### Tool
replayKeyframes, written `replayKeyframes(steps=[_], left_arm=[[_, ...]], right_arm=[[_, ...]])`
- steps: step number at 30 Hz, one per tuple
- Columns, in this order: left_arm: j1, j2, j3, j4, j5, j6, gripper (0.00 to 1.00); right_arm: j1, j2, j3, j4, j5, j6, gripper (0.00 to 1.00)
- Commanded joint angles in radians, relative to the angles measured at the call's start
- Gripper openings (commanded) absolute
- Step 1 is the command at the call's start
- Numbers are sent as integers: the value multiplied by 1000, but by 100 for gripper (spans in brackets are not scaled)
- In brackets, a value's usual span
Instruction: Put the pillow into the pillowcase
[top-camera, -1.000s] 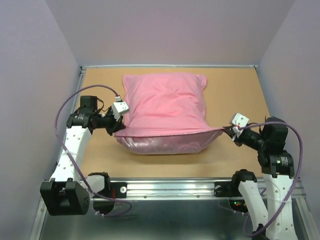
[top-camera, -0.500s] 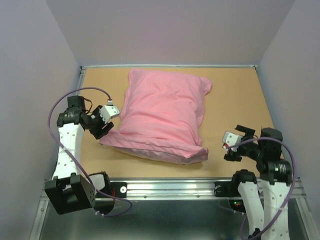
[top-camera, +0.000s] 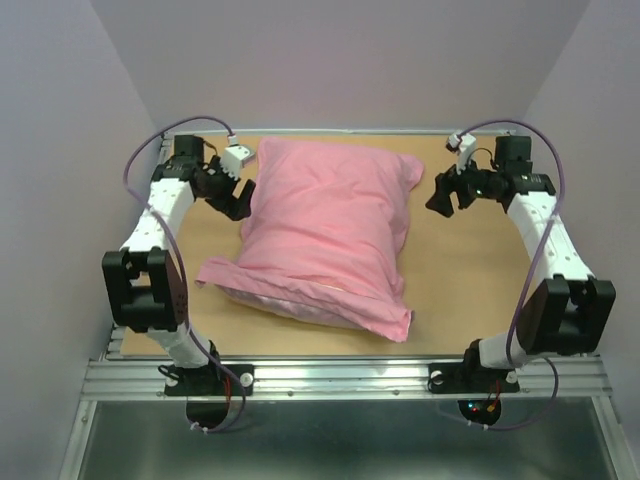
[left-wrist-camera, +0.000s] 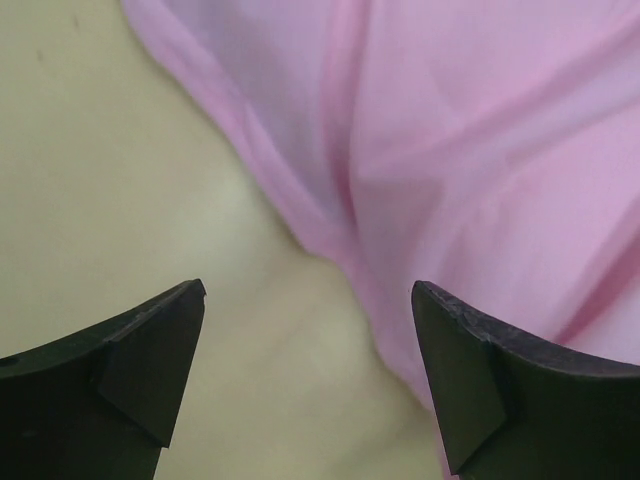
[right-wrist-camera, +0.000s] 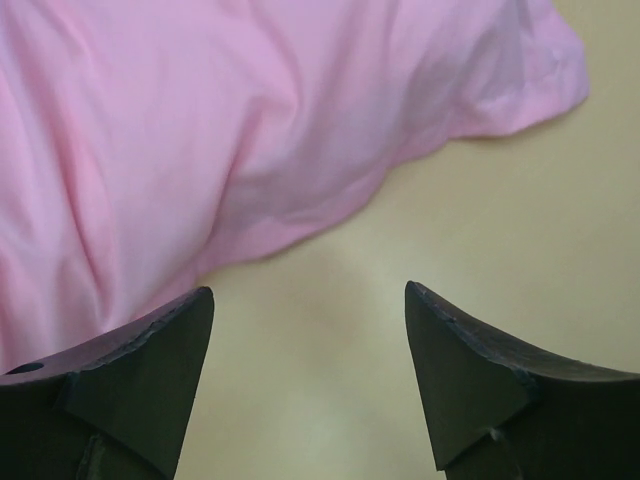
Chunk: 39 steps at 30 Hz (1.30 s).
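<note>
The pillowcase (top-camera: 325, 235) lies bulging on the table (top-camera: 470, 290), its long axis running far to near, with a flat flap at the near left edge. The left gripper (top-camera: 238, 200) sits just beside the far left edge with its jaws spread; in the left wrist view the fabric edge runs between the fingers. The right gripper (top-camera: 441, 196), jaws also spread and holding nothing, is near the far right corner, with bare table between its fingers.

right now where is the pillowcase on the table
In the top view the plump pillowcase lies in the middle of the table, between the open left claw and the open right claw, which flank its far corners.
</note>
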Motion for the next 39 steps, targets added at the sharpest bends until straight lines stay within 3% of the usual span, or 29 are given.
replayKeyframes(steps=[1, 5, 8, 9, 11, 12, 13, 14, 17, 19, 21, 22, 24, 30, 32, 36, 38, 39], left_arm=[[-108, 199, 125, 112, -63, -267, 90], [-198, 410, 272, 106, 14, -294, 76], [-329, 644, 549, 100, 32, -315, 68], [-394, 718, 799, 67, 50, -333, 68], [-448, 968, 1142, -3, 75, -359, 70], [-490, 1032, 1414, -4, 95, -373, 72], [-502, 1056, 1453, 34, 165, -389, 79], [-511, 1021, 1420, 198, 185, -410, 82], [-510, 724, 842, 635, 140, -533, 97], [-486, 555, 715, 712, 120, -536, 99], [-446, 473, 631, 689, 120, -536, 99], [-420, 433, 604, 671, 3, -601, 99], [-331, 318, 507, 590, 12, -655, 99], [-243, 88, 201, 249, -11, -455, 88], [-238, 22, 100, 227, -47, -438, 80], [-229, -84, -174, 296, -96, -516, 75], [-206, -125, -232, 325, -97, -588, 75], [-196, -137, -271, 335, -92, -606, 75]], right_arm=[[41, 110, 142, 96, -27, 245, 81], [41, 63, 100, 93, 39, 216, 81], [41, -29, 47, 64, 132, 146, 82], [41, -72, 14, 50, 146, 121, 81], [41, -113, -14, -1, 161, 63, 81], [44, -126, -34, -18, 158, 49, 81], [44, -153, -45, -40, 155, 41, 81], [46, -161, -56, -47, 146, 32, 81], [53, -170, -95, -51, 94, 27, 80], [76, -135, -114, -32, 68, 44, 79], [142, -105, -120, -3, 69, 92, 78], [165, -86, -126, 17, 75, 105, 78], [226, -46, -154, 99, 91, 148, 78], [365, 139, -143, 232, 219, 262, 77], [415, 220, -125, 257, 287, 308, 77], [526, 305, -47, 306, 426, 443, 77], [563, 310, 4, 304, 525, 487, 80], [582, 304, 30, 301, 551, 506, 87]])
